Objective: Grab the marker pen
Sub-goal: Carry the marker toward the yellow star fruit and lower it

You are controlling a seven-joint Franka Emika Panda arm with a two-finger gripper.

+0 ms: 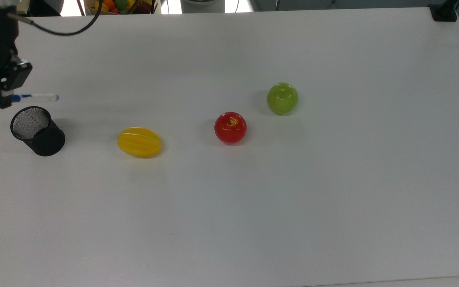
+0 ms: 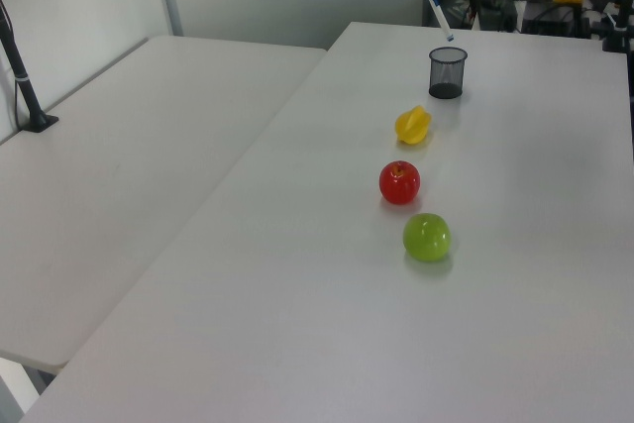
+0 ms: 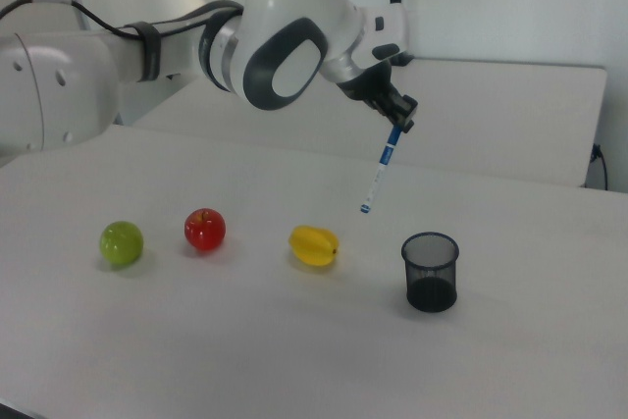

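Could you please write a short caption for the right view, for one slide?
The gripper holds the marker pen in the air above the black mesh cup.

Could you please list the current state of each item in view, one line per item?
Slim white marker pen with blue cap: held in the air, tilted, clear of the cup.
Black two-finger gripper: shut on the marker's capped end.
Black mesh cup: upright, empty.
Yellow ridged fruit, red apple, green apple: resting on the white table, apart.
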